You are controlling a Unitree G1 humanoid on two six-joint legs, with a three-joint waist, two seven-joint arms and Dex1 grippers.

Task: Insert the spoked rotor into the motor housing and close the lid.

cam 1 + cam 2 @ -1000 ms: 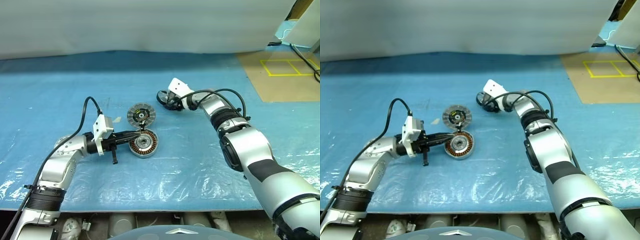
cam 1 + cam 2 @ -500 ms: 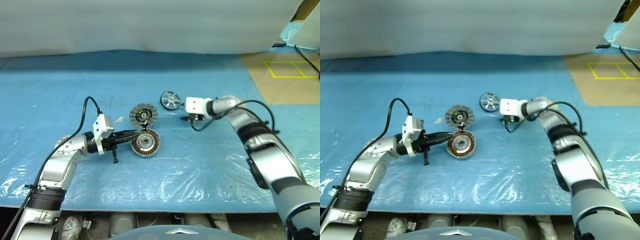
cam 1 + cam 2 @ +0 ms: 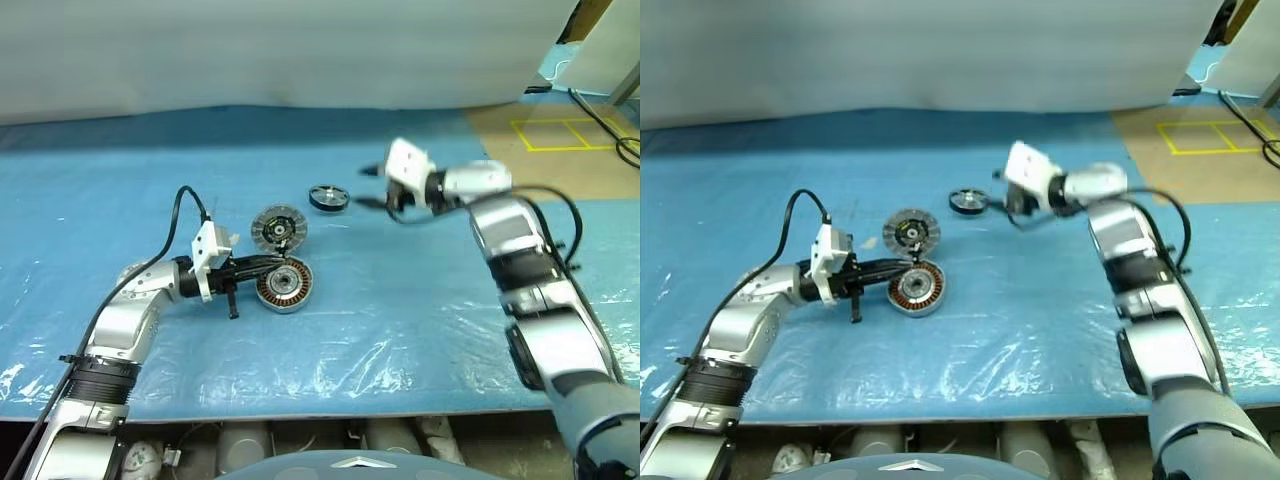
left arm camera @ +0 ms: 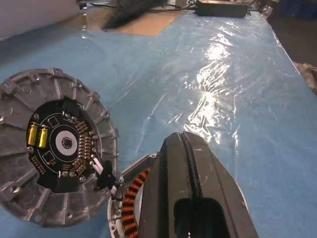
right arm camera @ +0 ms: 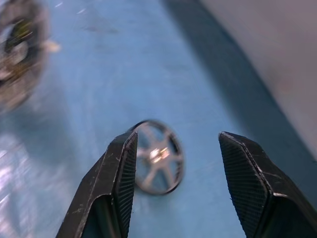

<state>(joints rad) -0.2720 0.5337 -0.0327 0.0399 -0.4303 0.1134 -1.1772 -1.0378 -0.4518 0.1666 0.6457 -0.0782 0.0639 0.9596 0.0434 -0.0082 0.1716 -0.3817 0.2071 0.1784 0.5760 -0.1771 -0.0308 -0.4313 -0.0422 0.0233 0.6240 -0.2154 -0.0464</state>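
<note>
Moved: my right claw (image 3: 372, 202) has lifted off the spoked rotor (image 3: 327, 198), now open and empty at frame centre-right. Left claw (image 3: 272, 265), shut, rests against the motor housing (image 3: 285, 285) at centre; lid (image 3: 279, 228) just above it on the desk (image 3: 400, 320).

The blue table (image 3: 400, 320) is viewed from above by both head cameras, facing forward and down. The motor housing (image 4: 130, 198) and lid (image 4: 54, 163) are seen close up from the left wrist; the spoked rotor (image 5: 158, 157) is seen near from the right wrist.
</note>
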